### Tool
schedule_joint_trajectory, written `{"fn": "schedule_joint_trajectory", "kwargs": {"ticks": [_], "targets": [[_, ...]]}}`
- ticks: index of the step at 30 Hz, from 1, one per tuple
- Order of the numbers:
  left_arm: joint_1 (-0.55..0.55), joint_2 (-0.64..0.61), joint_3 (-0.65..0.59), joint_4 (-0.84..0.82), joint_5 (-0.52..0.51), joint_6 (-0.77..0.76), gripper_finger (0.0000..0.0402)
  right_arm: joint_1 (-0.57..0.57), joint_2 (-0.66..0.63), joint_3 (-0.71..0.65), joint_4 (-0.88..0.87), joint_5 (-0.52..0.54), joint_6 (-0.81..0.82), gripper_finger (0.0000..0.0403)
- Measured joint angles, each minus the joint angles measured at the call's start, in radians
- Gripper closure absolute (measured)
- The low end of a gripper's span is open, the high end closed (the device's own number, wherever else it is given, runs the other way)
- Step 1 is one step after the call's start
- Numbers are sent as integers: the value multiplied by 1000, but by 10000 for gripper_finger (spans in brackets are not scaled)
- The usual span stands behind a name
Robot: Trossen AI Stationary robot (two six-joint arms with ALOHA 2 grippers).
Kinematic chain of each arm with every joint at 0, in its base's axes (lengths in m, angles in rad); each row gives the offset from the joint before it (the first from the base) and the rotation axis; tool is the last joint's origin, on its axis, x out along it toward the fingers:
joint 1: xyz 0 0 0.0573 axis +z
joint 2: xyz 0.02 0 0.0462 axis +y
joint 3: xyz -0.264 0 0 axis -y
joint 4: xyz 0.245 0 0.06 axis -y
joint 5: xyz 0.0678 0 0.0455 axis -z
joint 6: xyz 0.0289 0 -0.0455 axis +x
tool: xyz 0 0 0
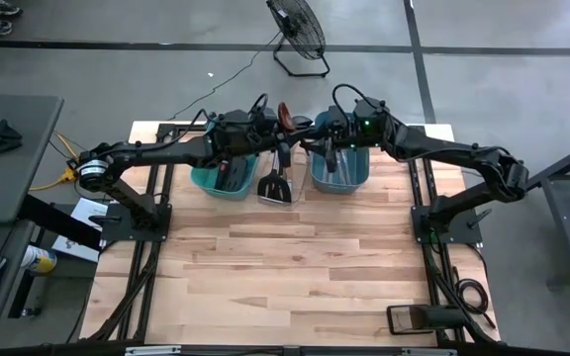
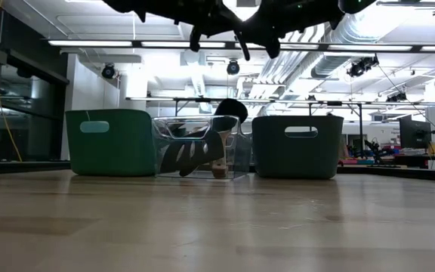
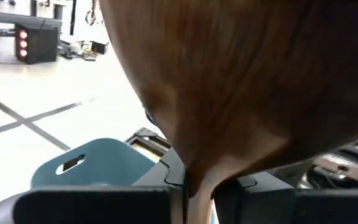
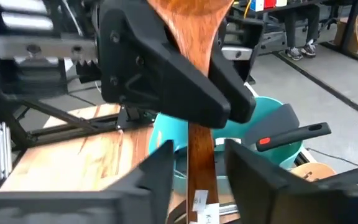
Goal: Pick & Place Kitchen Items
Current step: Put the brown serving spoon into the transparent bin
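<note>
Holding pincer (left) [image 1: 271,133]: it is clamping the wooden spoon [image 3: 247,81] at the neck, just under the bowl, high above the back middle of the table [image 1: 295,267]. In its own wrist view the spoon's bowl is filling most of the picture.

Releasing pincer (right) [image 4: 199,168]: it is meeting the left one from the other side. Its fingers [image 4: 160,168] are standing a little apart on either side of the spoon's handle, with a narrow gap showing on each side, so they are not pressing on the wood.

Spoon position: it is hanging in the air between the two pincers, over the clear bin [image 2: 198,147] and touching neither a bin nor the table.

Clear bin: it is sitting between the green bin [image 2: 110,142] and the blue bin [image 2: 297,146] along the far edge of the table. It is holding a black slotted spatula [image 2: 191,155] that is leaning tilted inside it.

Green bin, from above: it is holding dark utensils, which are too small to tell apart.

Blue bin, from above: it is holding slim items, and their kind cannot be told.

Right wrist view, background: a black handle with a red end [image 4: 291,134] is sticking out over the rim of a teal bin. This is the green bin.
</note>
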Motion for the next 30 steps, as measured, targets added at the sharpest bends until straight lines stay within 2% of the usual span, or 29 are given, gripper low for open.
{"fn": "schedule_joint_trajectory", "kwargs": {"ticks": [4, 9, 12, 17, 23, 30], "targets": [[0, 0, 0, -45, -29, 0, 368, -8, -11, 0, -43, 3, 20, 198], [15, 0, 0, -138, -35, -30, 368, -31, -50, 0, -166, 14, 18, 157], [38, 1, 0, -238, -42, -85, 368, -56, -71, 0, -244, 37, 17, 151], [68, 1, 0, -313, -35, -203, 368, -98, -109, 0, -335, 78, 16, 152], [80, 9, 0, -364, -21, -337, 368, -139, -119, 0, -362, 85, 19, 153], [79, 77, 0, -347, -4, -371, 368, -154, -119, 0, -379, 91, 19, 153]]}}
